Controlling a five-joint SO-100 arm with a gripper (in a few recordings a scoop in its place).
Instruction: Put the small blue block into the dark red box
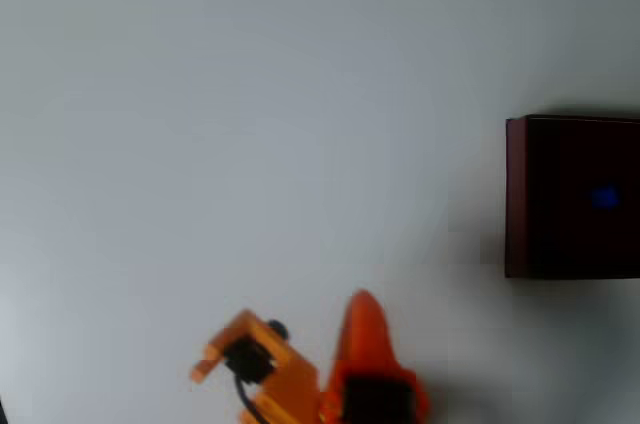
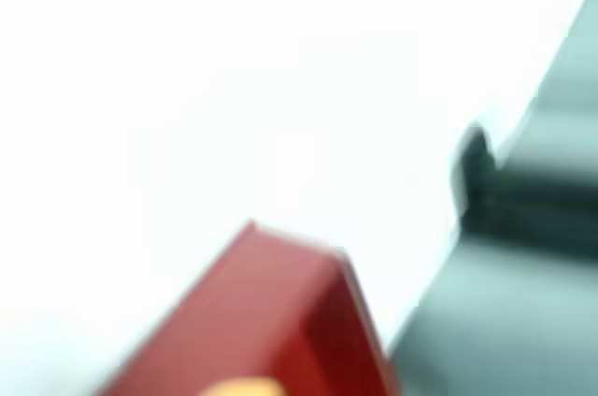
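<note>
The dark red box stands at the right edge of the overhead view, cut off by the frame. The small blue block lies on the near-black floor inside it. My orange gripper is low at the bottom middle, well left of the box and apart from it. Its fingers taper to a single point with no gap, and they hold nothing. In the blurred wrist view a corner of the dark red box fills the lower middle, with a sliver of orange fingertip at the bottom edge.
The white table stretches bare across the left and middle of the overhead view. Another orange part of the arm sits at the bottom left of the gripper. The wrist view shows a dark area past the table's edge at right.
</note>
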